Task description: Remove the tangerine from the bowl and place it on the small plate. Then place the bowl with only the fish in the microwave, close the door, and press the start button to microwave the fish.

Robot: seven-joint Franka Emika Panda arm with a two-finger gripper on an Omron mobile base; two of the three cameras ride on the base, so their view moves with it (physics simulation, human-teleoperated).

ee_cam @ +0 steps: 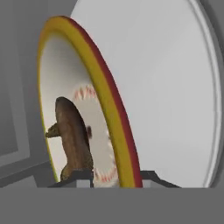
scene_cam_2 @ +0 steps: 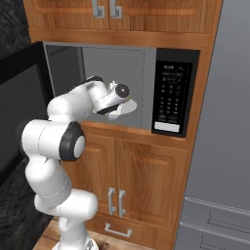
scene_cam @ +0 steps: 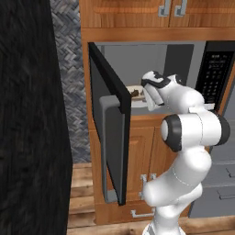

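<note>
The microwave [scene_cam: 156, 78] is set in a wall of wooden cabinets [scene_cam_2: 141, 171], and its door [scene_cam: 112, 133] hangs wide open to the left. The black keypad [scene_cam_2: 172, 97] is on the right side of the microwave. The white arm [scene_cam: 193, 133] reaches up from below and into the grey space inside.

The bowl [ee_cam: 107, 109] sits inside the microwave on the pale round disc [ee_cam: 175, 78]. The fish [ee_cam: 72, 138] lies in the bowl, dark brown against the pale speckled inside. In the left base view the bowl [scene_cam: 137, 95] shows just behind the hand, near the front of the space.

In the hand view the bowl's yellow rim runs right between the two dark fingers [ee_cam: 83, 177]. One finger is on the inside of the rim, close to the fish, and the other is on the outside. The gripper [ee_cam: 116, 178] looks a little bit open around the rim, but the pictures do not show for sure if the fingers are squeezing it or have let go.

A tall grey fridge [scene_cam_2: 219, 146] stands to the right of the cabinets.
</note>
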